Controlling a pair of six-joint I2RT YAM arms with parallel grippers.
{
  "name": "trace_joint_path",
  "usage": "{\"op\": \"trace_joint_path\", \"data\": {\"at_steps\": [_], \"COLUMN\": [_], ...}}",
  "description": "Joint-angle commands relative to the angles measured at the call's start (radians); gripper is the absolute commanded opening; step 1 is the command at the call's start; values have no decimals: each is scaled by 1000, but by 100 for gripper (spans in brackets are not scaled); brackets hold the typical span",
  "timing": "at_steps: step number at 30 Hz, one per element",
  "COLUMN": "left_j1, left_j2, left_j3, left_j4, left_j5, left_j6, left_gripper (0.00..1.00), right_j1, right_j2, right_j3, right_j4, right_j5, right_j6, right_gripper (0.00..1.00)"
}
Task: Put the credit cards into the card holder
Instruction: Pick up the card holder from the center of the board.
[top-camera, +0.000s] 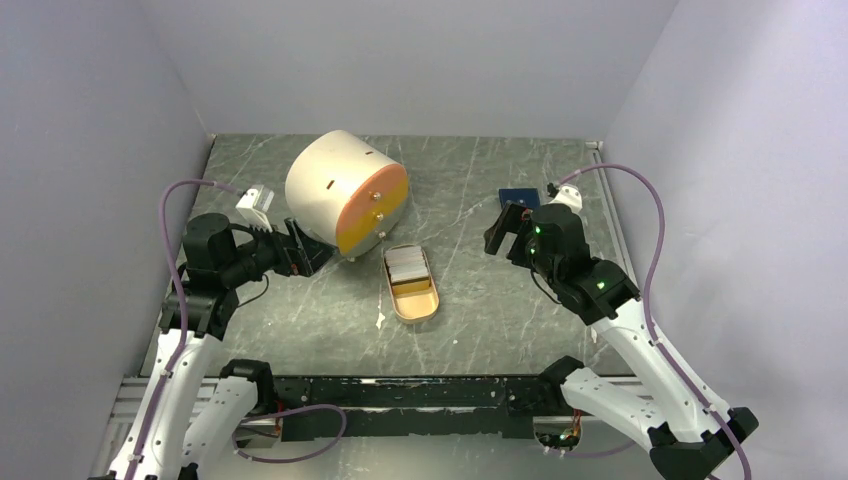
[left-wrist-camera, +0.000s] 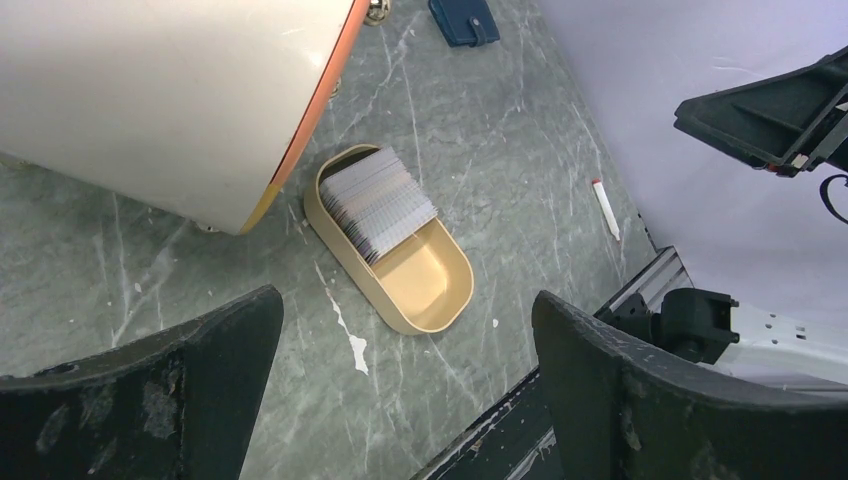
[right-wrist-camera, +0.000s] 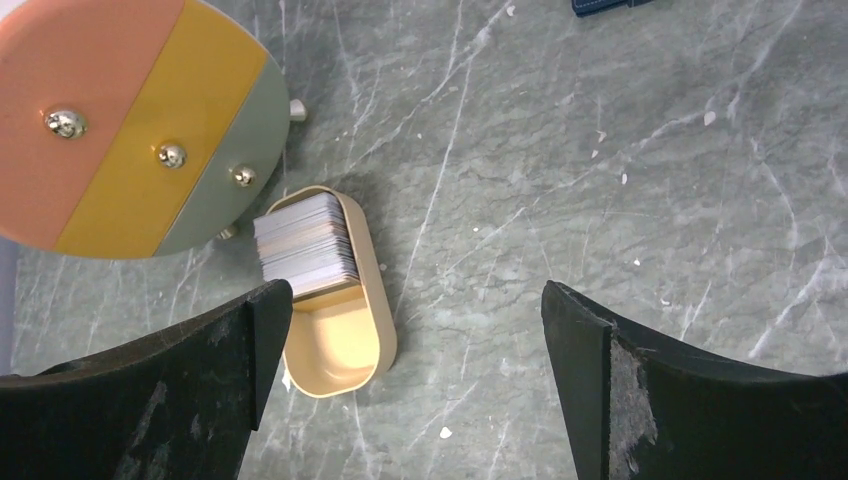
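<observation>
The credit cards (top-camera: 406, 264) sit stacked in one end of the tan dish (top-camera: 415, 303), easy to reach from above. The card holder (top-camera: 519, 197) lies shut near the right gripper (top-camera: 508, 228). That one and the left gripper (top-camera: 303, 248) have fingers spread wide and empty, likely ready to grab.

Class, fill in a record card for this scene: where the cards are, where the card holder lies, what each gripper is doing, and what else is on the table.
credit cards: stacked at the far end of the tan oval dish
card holder: dark blue, flat on the table, far right, apart from the dish
left gripper: open, empty
right gripper: open, empty, near the card holder
other: big cream cylinder, orange face, beside the dish
progress: no card picked up yet
</observation>
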Motion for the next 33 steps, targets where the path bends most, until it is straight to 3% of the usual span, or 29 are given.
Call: {"op": "trace_joint_path", "data": {"at_steps": [1, 11, 14, 20, 25, 31, 33], "left_j1": [11, 11, 11, 11, 11, 11, 11], "left_j2": [-11, -15, -14, -16, -24, -2, 6], "left_j3": [-4, -27, -40, -58, -90, -111, -101], "left_j4": [19, 34, 37, 36, 40, 59, 50], "left_j5": [12, 24, 18, -12, -44, -27, -43], "left_j6": [10, -4, -6, -3, 7, -2, 4], "left_gripper": [99, 99, 99, 99, 99, 99, 99], "right_j1": [-10, -10, -10, -11, -84, -254, -275], "right_j2": [-9, 14, 43, 207, 375, 625, 694], "right_j3": [3, -39, -53, -19, -23, 81, 115], "right_j4": [12, 74, 128, 214, 403, 484, 511], "right_j5": [28, 45, 128, 327, 318, 237, 233], "right_j6": [13, 19, -7, -120, -260, -261, -275], "right_gripper": [100, 100, 100, 100, 99, 81, 70]}}
